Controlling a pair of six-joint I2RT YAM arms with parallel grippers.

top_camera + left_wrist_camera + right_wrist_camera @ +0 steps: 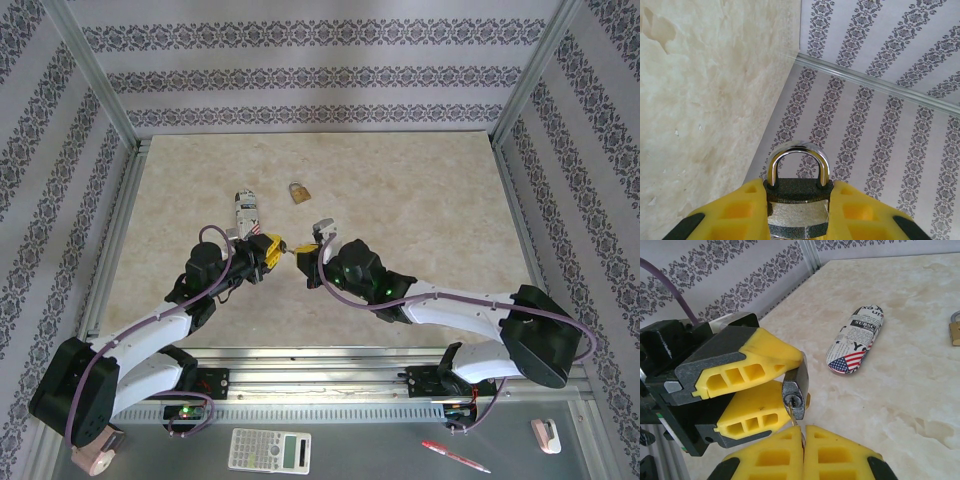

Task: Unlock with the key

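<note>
l gripper (797,187) was clamped on the small dark-grey padlock (794,386), yellow pads on both sides of the body, lifted off the table (420,250). shackle (797,152) pointed away from the l wrist cam, both legs seated in the body, so lock read as closed. keyway end faced the r gripper (803,432).

r gripper jaws were fully closed, pinching the key (791,416) in the seam betw the fingertips. key was a thin pale sliver running from that seam up to the keyway at the bottom of the padlock. tip was at the slot; couldn't tell how far in, too small.

in the top view both grippers met nose to nose near table centre, slightly toward the near edge.

other stuff on the table: brass padlock (298,192) lying farther back, apart from both arms, and a glasses case (245,212) w/ newsprint + flag pattern just behind the l gripper, not touching it. calculator (269,450) and red pen (455,456) sat on the grey ledge in front of the arm bases.
</note>
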